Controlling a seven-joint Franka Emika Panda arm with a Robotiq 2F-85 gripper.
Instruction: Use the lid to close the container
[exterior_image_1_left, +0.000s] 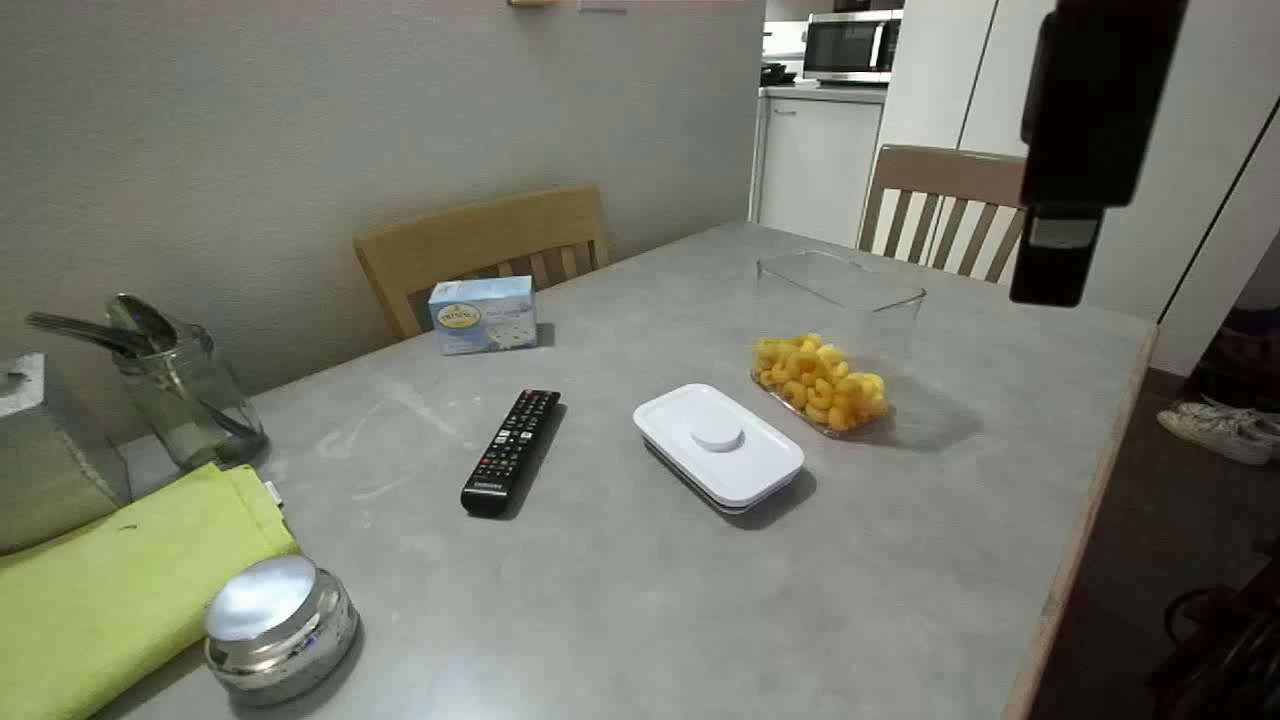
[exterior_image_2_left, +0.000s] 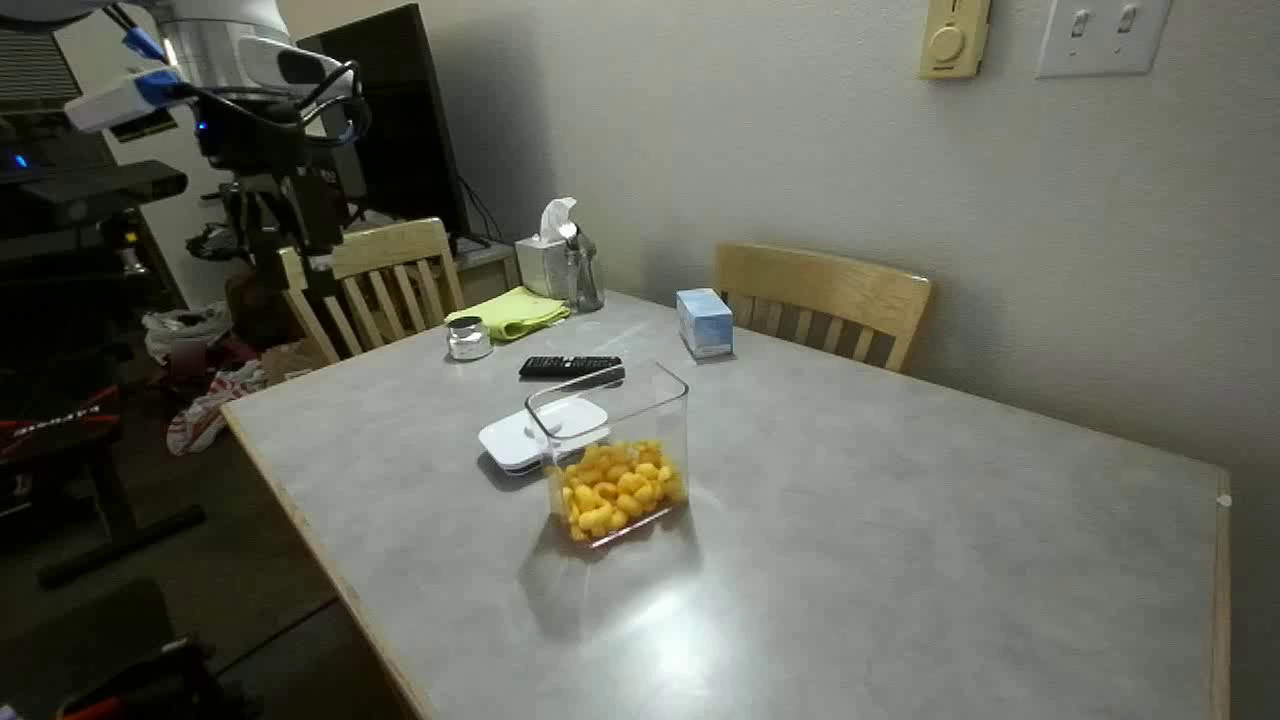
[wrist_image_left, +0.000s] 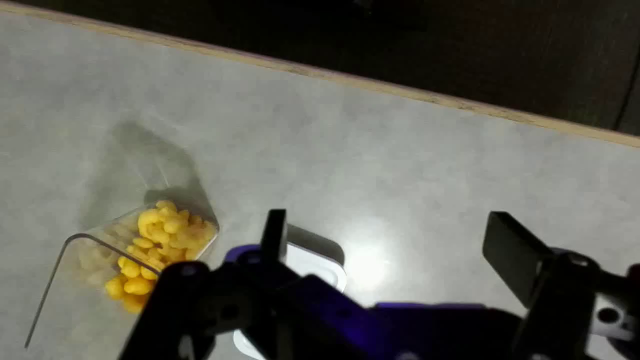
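Observation:
The flat white lid (exterior_image_1_left: 750, 460), with a raised round knob, lies on the table beside the container. It shows in both exterior views (exterior_image_2_left: 512, 440). In the wrist view the lid (wrist_image_left: 310, 262) is partly hidden behind a gripper finger. The clear container (exterior_image_1_left: 800, 312) stands upright, open at the top, with yellow food pieces low inside. It also shows in the exterior view (exterior_image_2_left: 645, 415) and at the left of the wrist view (wrist_image_left: 92, 236). My gripper (wrist_image_left: 387, 220) is open and empty, fingers wide apart. It hangs high above the table's edge side in the exterior view (exterior_image_2_left: 295, 262).
A black remote (exterior_image_1_left: 512, 450) and a blue tea box (exterior_image_1_left: 485, 316) lie beyond the lid. A silver tin (exterior_image_1_left: 280, 630), a yellow-green cloth (exterior_image_1_left: 150, 570) and a glass jar with cutlery (exterior_image_1_left: 195, 400) stand at one end. The table's wooden edge (wrist_image_left: 320, 73) crosses the wrist view.

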